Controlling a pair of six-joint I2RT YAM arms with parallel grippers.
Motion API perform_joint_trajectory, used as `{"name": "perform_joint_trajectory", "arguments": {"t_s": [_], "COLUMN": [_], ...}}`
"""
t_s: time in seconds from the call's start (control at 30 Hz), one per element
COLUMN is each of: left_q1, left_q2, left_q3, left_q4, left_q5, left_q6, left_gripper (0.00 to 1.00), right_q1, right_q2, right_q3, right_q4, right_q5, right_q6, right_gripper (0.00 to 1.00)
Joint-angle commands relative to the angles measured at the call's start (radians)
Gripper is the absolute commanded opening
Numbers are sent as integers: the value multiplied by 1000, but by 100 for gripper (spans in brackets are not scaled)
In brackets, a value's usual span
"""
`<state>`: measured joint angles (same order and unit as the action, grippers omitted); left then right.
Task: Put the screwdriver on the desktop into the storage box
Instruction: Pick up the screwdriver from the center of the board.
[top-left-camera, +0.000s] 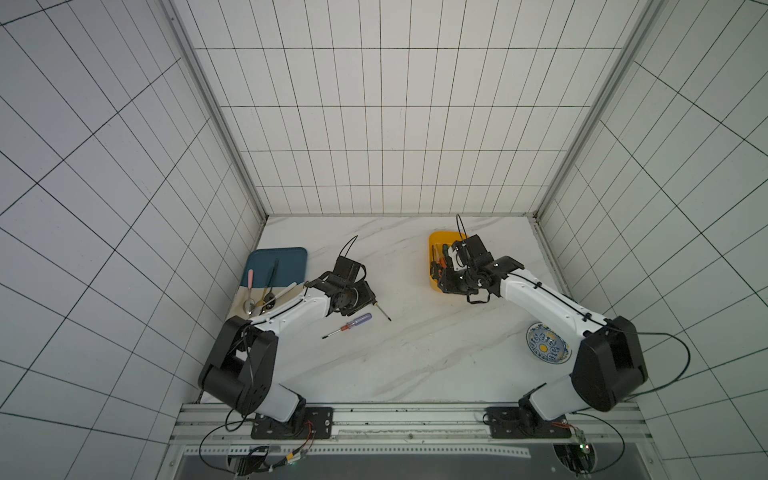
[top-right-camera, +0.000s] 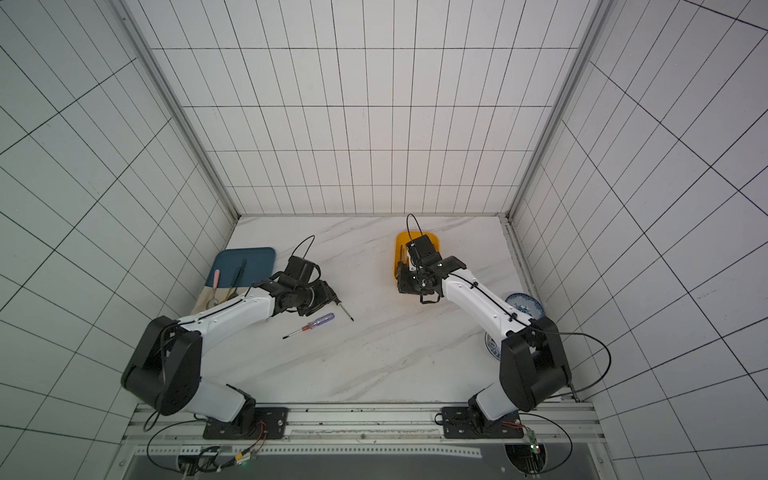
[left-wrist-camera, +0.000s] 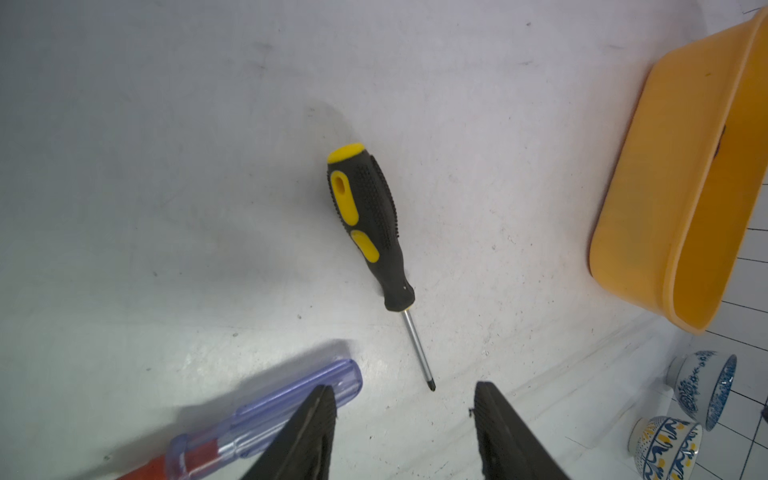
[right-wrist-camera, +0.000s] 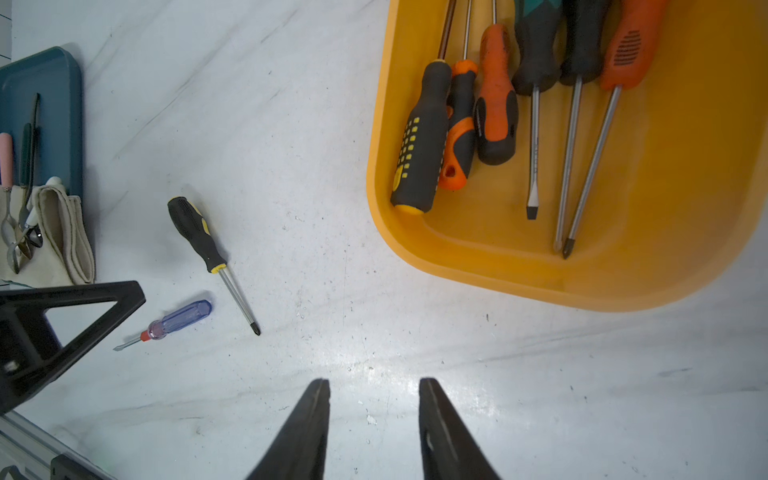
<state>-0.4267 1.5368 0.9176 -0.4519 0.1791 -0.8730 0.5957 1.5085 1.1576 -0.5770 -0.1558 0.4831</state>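
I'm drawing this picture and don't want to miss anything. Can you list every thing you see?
desktop: one, white marble, under everything
storage box: one, yellow-orange, far right of the desktop
boxed screwdrivers: six, with orange, black and yellow-black handles, side by side in the box
black-and-yellow screwdriver: one, on the desktop by the left hand
blue screwdriver: one, clear blue and red handle, close by but apart
tray: one, dark blue, far left
cutlery: several pieces, too bunched to count, on the tray and cloth
cloth: one, beige, at the tray's edge
bowls: two, blue-patterned, right side
arms: two, white and black
left hand: open, empty
right hand: open, empty, near the box
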Motion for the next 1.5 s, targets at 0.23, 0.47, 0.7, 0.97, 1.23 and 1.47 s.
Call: {"name": "perform_joint_trajectory", "arguments": {"t_s": [0.23, 0.47, 0.7, 0.97, 1.23, 1.47], "left_q1": [13, 26, 40, 40, 39, 39], "left_q2": [164, 247, 312, 365, 370, 358], "left_q3": [145, 214, 258, 280, 277, 279], "left_q4": [-31, -64, -67, -50, -37, -22], "left_q5": [-96, -134, -124, -91, -70, -41], "left_q6": [-37, -26, -18, -14, -15, -12], "left_gripper": [54, 52, 49, 42, 30, 8], "right_q1": [10, 11, 12, 14, 19, 36], "right_q2": [-28, -14, -11, 2, 10, 14], "right_q3": [-101, -117, -130, -136, -141, -136], "right_q4": [44, 56, 70, 81, 86, 87], "right_q5": [0, -25, -29, -28, -19, -16], "right_q6": [23, 24, 32, 37, 44, 34], "right_gripper": [39, 39, 39, 39, 39, 39]}}
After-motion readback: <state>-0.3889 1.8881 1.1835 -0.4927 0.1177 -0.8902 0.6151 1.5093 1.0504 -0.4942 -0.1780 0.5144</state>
